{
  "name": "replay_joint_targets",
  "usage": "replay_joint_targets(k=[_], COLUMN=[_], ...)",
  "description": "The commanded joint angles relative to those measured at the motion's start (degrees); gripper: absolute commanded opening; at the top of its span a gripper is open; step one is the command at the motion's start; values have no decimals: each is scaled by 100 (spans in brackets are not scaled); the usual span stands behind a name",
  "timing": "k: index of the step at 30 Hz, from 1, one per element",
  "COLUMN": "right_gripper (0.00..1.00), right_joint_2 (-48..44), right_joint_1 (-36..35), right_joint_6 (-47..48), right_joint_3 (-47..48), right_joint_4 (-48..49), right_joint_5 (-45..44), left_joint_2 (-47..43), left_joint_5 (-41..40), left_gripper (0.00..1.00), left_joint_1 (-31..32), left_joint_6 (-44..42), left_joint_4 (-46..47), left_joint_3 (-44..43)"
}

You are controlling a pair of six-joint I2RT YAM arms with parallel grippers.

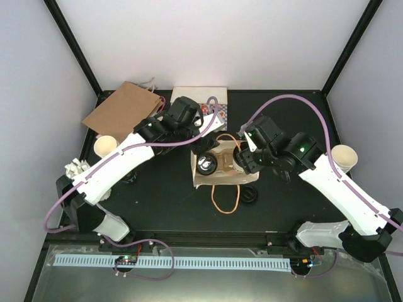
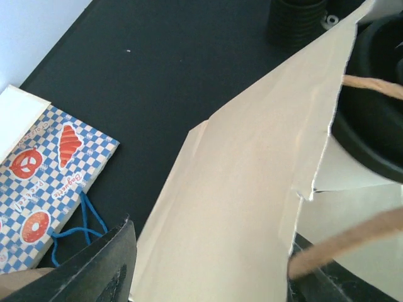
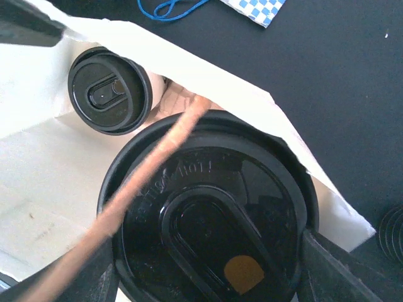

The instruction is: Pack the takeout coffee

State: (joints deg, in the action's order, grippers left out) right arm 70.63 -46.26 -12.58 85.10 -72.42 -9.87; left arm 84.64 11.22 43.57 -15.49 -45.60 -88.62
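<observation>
One risk stands: the brown handle crossing the lid of the takeout coffee, pinched between the fingers of the right gripper apparently at the paper bag mouth, may snag and tip it; left gripper straddles the bag wall, clamping indeterminable.

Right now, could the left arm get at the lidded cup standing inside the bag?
Probably not: the left pincer straddles the bag wall, and the right pincer holds a second lidded cup in the bag's mouth beside the first cup, crowding the opening.
</observation>
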Motion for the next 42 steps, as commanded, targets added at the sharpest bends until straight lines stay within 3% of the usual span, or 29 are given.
replay_joint_targets(k=[1,4,6,8,12,13,29,36,42], right_gripper=[48,48,48,48,48,48,48,48,48], right_joint_2=[-197,-323,-398,-454,-672,-742,-529,-299,77], right_joint_1=[-27,-31,-24,-25,-44,-72,-1989,-3305,-4097], right_joint_6=[-115,-182,-231,-251,-253,-247,-241,-80,-38], right_joint_3=[-119,-203,-271,-320,-547,-600,-1089,-1494,-1716], right_joint_4=[105,200,240,274,548,626,1617,2030,2016], right_joint_5=[60,66,32,11,190,237,-46,-1071,-1443], left_joint_2=[239,326,370,390,357,315,-1486,-2246,-2837], left_joint_5=[-352,-426,-496,-583,-751,-779,-2067,-1508,-1339], left_gripper=[58,58,51,40,7,2,2,2,2], left_joint_1=[68,168,208,228,256,250,258,365,806], left_joint_6=[-238,-355,-367,-345,-236,-203,-89,286,512], left_joint_4=[62,-2,-50,-102,-342,-401,-690,-518,-195], left_joint_3=[-287,-252,-257,-305,-433,-434,920,1859,2476])
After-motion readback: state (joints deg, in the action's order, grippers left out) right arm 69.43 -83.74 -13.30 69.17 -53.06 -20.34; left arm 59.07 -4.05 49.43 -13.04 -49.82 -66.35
